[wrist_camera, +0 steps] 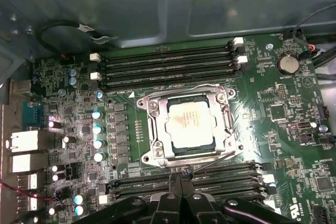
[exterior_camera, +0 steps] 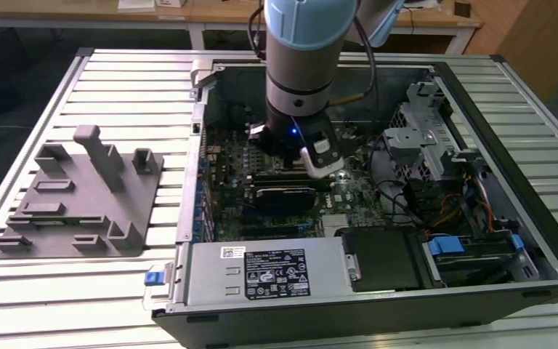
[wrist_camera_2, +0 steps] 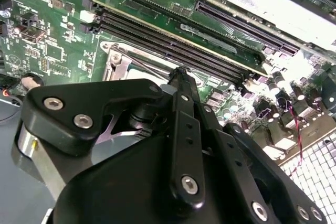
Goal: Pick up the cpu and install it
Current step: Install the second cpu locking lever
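- Silvery-grey metal marked the top of the cpu [wrist_camera: 190, 124], a small flat square with a pale rim, which lay seated inside the square socket frame [wrist_camera: 152, 129] on the green motherboard [wrist_camera: 294, 145] in the first wrist view.
- Around it the socket frame showed bright stamped metal with screws at its corners, and a thin wire lever [wrist_camera: 218, 162] ran along one side.
- Long black memory slots [wrist_camera: 168, 61] with white end clips lay in parallel rows on both sides of the socket.
- Small cylindrical capacitors [wrist_camera: 97, 129] with pale tops stood in a column beside the socket.
- The end effector [wrist_camera: 181, 174], matte black with round silver bolts, was pressed together, its two fingertips meeting in a narrow point and holding nothing; it hung near the socket's edge, above the memory slots, apart from the cpu.
- In the second wrist view the end effector [wrist_camera_2: 178, 72] showed flat, angular black linkage plates tapering to that closed tip over the socket frame [wrist_camera_2: 118, 61].
- In the exterior view the arm [exterior_camera: 301, 58], a smooth grey and pale-blue cylinder, reached down into the open black computer case [exterior_camera: 540, 240], which lay on a ribbed metal bench [exterior_camera: 124, 80].
- A grey moulded fixture [exterior_camera: 75, 200] with upright posts sat on the bench towards the exterior view's left, well apart from the case.
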`<state>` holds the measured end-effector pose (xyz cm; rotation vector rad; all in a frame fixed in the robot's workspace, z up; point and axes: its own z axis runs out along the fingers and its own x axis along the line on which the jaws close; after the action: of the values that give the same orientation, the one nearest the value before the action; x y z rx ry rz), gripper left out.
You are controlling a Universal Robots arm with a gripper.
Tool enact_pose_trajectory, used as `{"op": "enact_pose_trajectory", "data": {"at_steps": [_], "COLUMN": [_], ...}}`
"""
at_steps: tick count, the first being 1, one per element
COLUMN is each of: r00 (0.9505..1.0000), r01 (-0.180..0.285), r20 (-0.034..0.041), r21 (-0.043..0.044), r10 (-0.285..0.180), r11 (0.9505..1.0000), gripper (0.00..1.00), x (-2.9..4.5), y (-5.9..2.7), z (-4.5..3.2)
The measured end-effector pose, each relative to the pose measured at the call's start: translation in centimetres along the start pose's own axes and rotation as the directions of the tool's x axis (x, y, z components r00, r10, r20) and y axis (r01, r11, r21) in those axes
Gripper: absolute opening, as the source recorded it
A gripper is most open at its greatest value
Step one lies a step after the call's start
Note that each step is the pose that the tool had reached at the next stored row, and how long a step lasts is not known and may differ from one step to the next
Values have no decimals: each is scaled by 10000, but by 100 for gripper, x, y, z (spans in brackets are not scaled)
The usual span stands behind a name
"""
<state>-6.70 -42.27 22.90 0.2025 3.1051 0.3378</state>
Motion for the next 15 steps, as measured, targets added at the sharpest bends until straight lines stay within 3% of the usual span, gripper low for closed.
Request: {"op": "enact_pose_trajectory", "data": {"at_steps": [12, 15], "r00": [10000, 10000], "r01": [3, 0], "r20": [-12, -25], "r21": [-90, -195], "r10": [-3, 0], "r11": [10000, 9998], "gripper": [11, 11], "x": [56, 61], "y": [-78, -111], "z": [66, 74]}}
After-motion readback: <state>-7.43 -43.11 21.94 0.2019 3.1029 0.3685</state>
